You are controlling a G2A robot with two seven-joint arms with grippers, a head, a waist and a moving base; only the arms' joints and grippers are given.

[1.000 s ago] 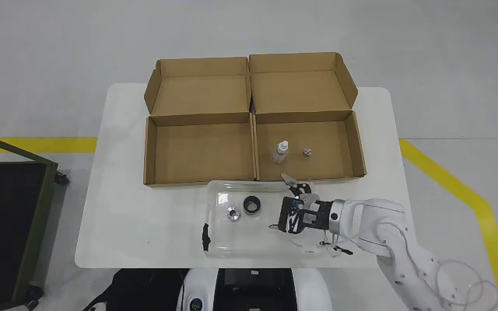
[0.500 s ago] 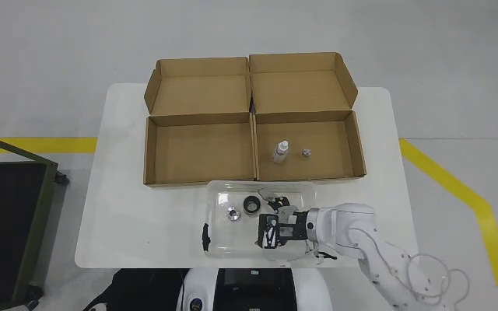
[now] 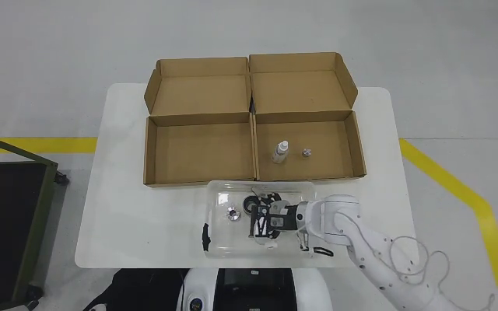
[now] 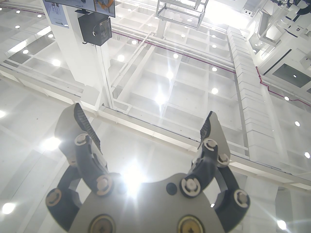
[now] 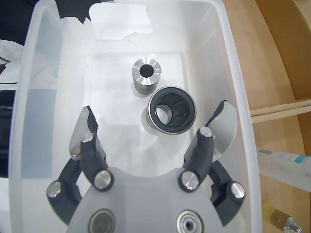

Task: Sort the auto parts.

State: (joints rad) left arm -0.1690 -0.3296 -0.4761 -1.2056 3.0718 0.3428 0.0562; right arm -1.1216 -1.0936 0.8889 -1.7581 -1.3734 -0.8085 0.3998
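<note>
Right gripper (image 5: 156, 106): down inside the bin, fingers spread wide apart, gripping nothing.
Ring (image 5: 179, 107): black-rimmed and open end up, it stands on the bin floor just ahead of the fingertips. It sits closer to the finger on the box side and touches neither finger.
Sleeve (image 5: 146, 83): a silver metal cylinder with a centre hole, upright and just past the ring. The two are close together, but whether they touch cannot be told.
Bin (image 5: 209, 49): a clear plastic tub around the gripper and both parts. A torn black patch (image 5: 75, 3) is on its far rim, ahead of the fingers and off to the left.
Right box (image 3: 334, 159): open cardboard, just beyond the bin wall beside the gripper. It holds a small bottle (image 3: 280, 149) and, near it, a small metal piece (image 3: 307, 152).
Left box (image 3: 198, 152): open cardboard, touching the right box, farther from the gripper.
Table (image 3: 117, 194): white, under the bin and both boxes.
Left gripper (image 4: 143, 112): points up at the ceiling, fingers wide apart, nothing in them.
</note>
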